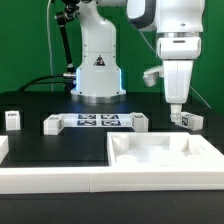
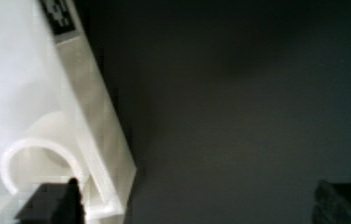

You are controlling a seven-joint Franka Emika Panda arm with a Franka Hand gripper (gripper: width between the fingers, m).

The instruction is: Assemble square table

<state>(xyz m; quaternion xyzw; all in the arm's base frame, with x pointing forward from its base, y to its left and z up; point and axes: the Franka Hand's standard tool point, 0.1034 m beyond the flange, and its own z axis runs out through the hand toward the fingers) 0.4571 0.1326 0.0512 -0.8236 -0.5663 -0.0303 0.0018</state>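
- The slab (image 1: 165,152) is laid flat, rim up, at the front of the tabletop (image 1: 60,148). In the wrist view its edge (image 2: 21,100) is seen to carry a tag (image 2: 56,12).
- The fingers (image 1: 174,104) are hung over the tabletop just behind the slab's far corner, on the exterior view's right.
- In the wrist view the fingers (image 2: 47,200) are seen spread wide (nothing is held). The slab's edge and bare black tabletop (image 2: 243,110) are shown between them, and one finger is close beside the slab's edge.
- A first leg (image 1: 187,120) is laid on its side just behind that same far corner of the slab, beside the fingers. Whether it is touched cannot be told.
- A second leg (image 1: 140,123) is set just behind the slab's other far corner.
- A third leg (image 1: 52,124) and a fourth leg (image 1: 12,120) are placed well apart from the slab, toward the exterior view's left.
- The marker board (image 1: 95,121) is laid between the second and third legs, behind the slab.
- A rail (image 1: 50,180) is run along the front, beside the slab.
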